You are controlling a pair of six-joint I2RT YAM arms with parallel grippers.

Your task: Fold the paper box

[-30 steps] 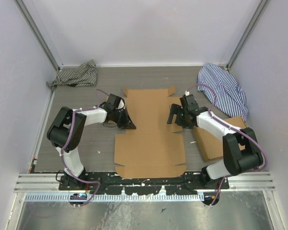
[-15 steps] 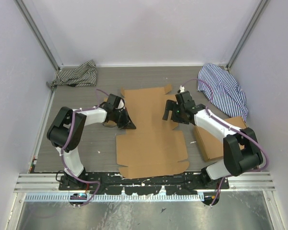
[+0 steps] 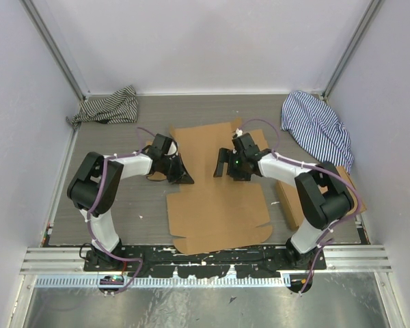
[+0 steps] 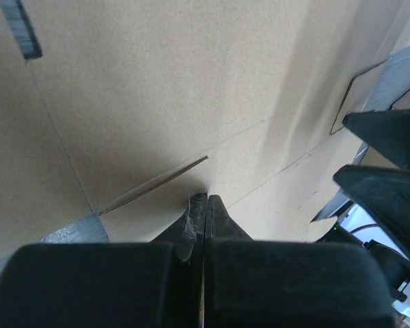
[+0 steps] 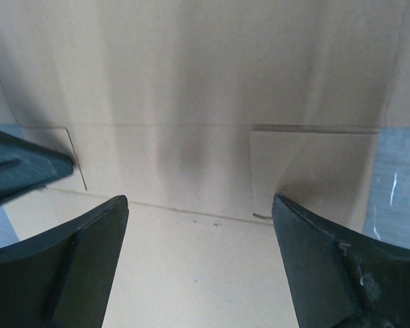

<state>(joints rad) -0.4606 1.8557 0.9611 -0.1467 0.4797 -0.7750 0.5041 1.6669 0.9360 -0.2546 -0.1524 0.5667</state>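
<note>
The paper box [image 3: 219, 205] is a flat brown die-cut sheet lying in the middle of the table, its far part skewed to the left. My left gripper [image 3: 186, 180] is shut with nothing in it, and its tip [image 4: 205, 202] presses on the sheet near a cut by the left edge. My right gripper [image 3: 223, 165] hangs open just over the far half of the sheet. In the right wrist view its fingers [image 5: 89, 239] straddle a crease line on the cardboard [image 5: 191, 68], with a flap cut beside the right finger.
A stack of flat brown cardboard [image 3: 292, 205] lies at the right, partly under the right arm. One striped cloth [image 3: 109, 106] lies at the back left and another [image 3: 318, 126] at the back right. Walls close in on both sides.
My right gripper has swung left, from the sheet's right edge to over its far half. The far part of the sheet has shifted and turned leftward. The left gripper has stayed put.
</note>
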